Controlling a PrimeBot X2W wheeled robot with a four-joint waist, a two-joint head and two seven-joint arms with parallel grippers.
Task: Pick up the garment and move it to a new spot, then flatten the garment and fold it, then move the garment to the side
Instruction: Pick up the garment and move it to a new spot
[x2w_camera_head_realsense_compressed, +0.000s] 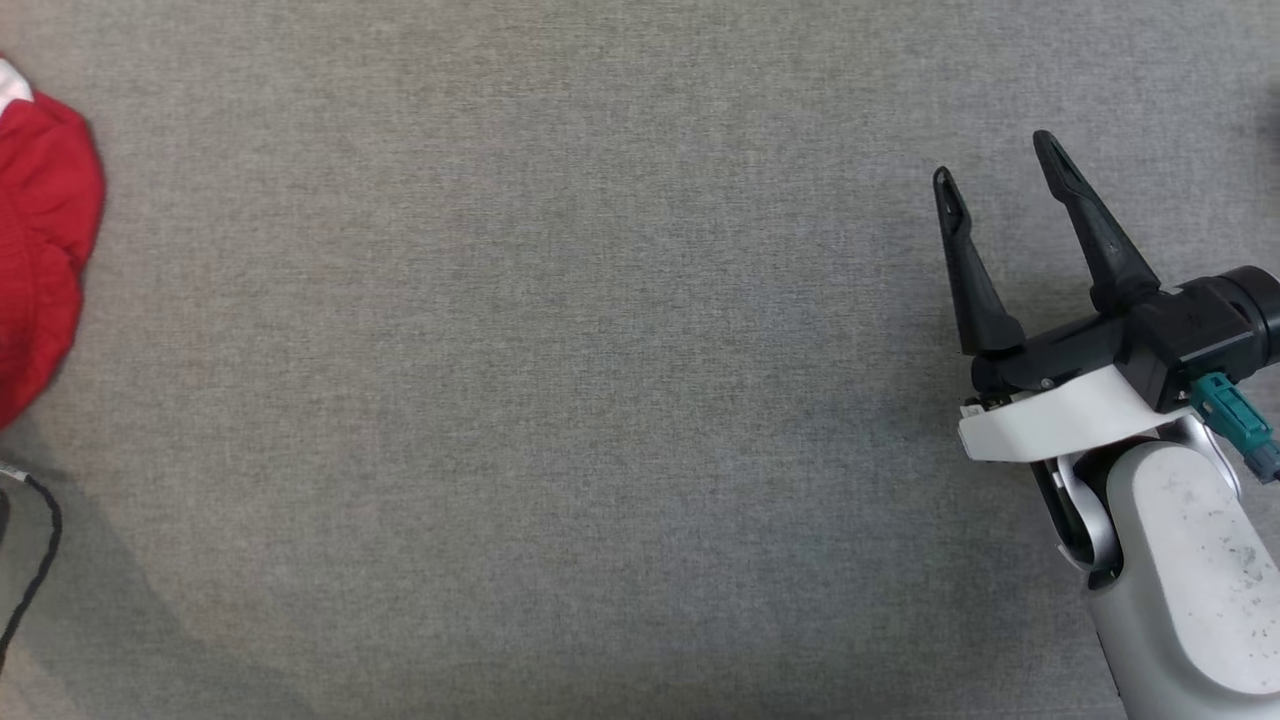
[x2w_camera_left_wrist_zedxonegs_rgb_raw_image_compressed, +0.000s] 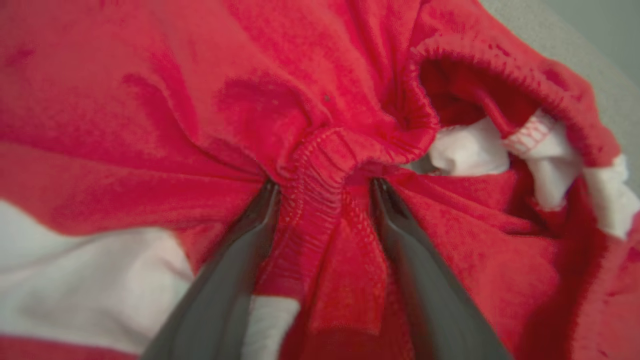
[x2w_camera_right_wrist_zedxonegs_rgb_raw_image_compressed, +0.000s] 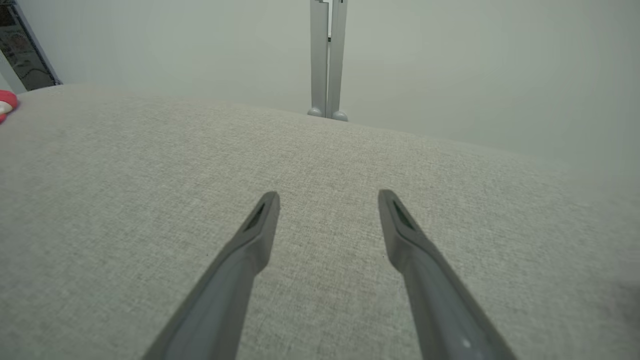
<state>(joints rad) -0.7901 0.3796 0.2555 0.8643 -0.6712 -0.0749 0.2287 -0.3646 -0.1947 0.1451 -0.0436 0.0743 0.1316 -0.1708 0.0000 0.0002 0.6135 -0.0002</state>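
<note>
The left gripper (x2w_camera_left_wrist_zedxonegs_rgb_raw_image_compressed: 324, 186), wide around a fold of the red garment (x2w_camera_left_wrist_zedxonegs_rgb_raw_image_compressed: 150, 90) mid-frame, might pinch too little and drop it, while the right gripper (x2w_camera_head_realsense_compressed: 995, 157) at the right is wide and empty.

garment (x2w_camera_head_realsense_compressed: 45, 250) is mostly chopped off by the left edge in the head view, same for the black cable (x2w_camera_head_realsense_compressed: 40, 560) below it; up close it's all blurry red folds, left gripper (x2w_camera_left_wrist_zedxonegs_rgb_raw_image_compressed: 325, 185) tips buried in them, can't tell if it's actually pinching
</note>
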